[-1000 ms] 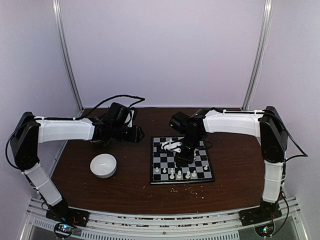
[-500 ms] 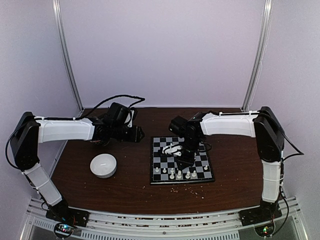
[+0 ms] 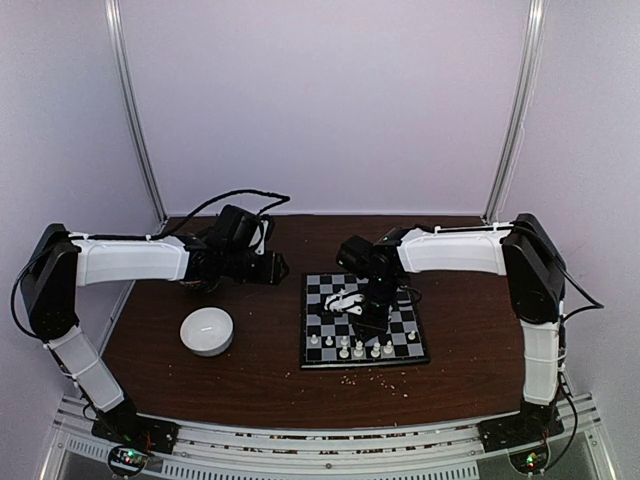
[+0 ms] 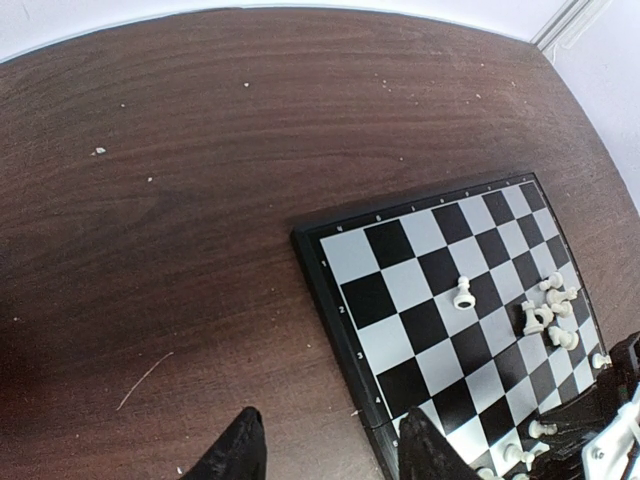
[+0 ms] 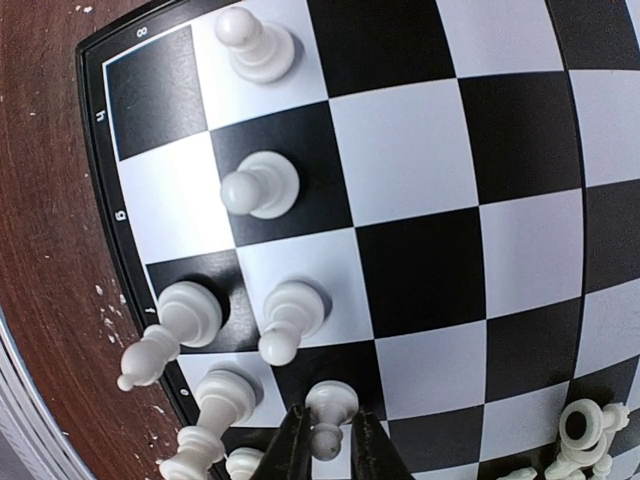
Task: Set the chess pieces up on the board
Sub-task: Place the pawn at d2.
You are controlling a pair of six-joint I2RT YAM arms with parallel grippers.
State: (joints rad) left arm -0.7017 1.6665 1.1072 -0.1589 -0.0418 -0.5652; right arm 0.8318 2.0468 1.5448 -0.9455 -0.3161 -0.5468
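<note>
A small square chessboard point(image 3: 314, 312) with black and pale grey checks and a thin black rim lies flat on the dark brown wooden tabletop point(image 3: 250, 380). It sits right of centre, well apart from a round white bowl point(image 3: 207, 331) to its left. Tiny white plastic chess pieces point(image 3: 350, 349) stand in a row along its near edge. In the left wrist view a lone pawn point(image 4: 463, 293) stands mid-board, with a loose cluster point(image 4: 550, 315) beyond it.

The left pincer point(image 3: 277, 268) hovers over bare tabletop just left of the board's far corner, its fingers point(image 4: 236, 456) spread wide with nothing between them. The right pincer point(image 5: 328, 450) hangs over the board near that row. It is drawn almost closed, its fingertips standing loosely on both sides of an upright white figure point(image 5: 331, 405). Whether that figure's base touches the square cannot be told.
</note>
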